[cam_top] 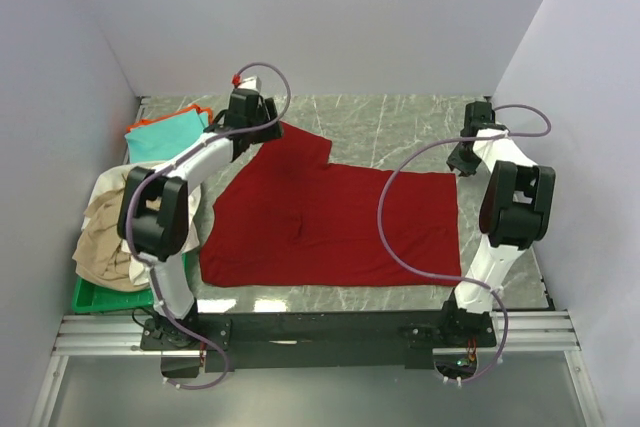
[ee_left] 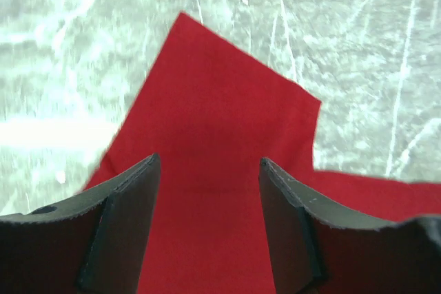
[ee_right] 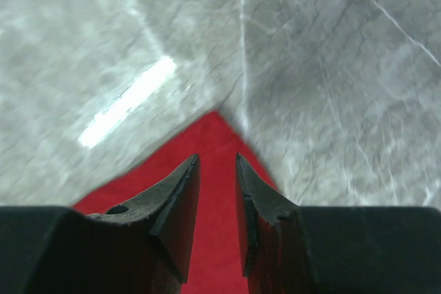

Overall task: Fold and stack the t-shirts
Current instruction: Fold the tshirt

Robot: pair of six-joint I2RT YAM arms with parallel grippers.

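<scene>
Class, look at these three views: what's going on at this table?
Two robot arms are working on a dark red t-shirt spread flat on the marble table. The left gripper hangs open over one sleeve. The right gripper, jaws narrowly parted, sits above the shirt's far right corner. Neither clearly grips cloth. A teal shirt and a beige shirt lie at the left, the beige one on a green tray.

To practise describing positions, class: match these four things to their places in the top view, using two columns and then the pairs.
1 dark red t-shirt
2 teal t-shirt
3 beige shirt
4 green tray

A heaped on the tray
B spread flat in the middle
C under the heap, near left
D far left corner

Pairs: 1-B; 2-D; 3-A; 4-C
</scene>
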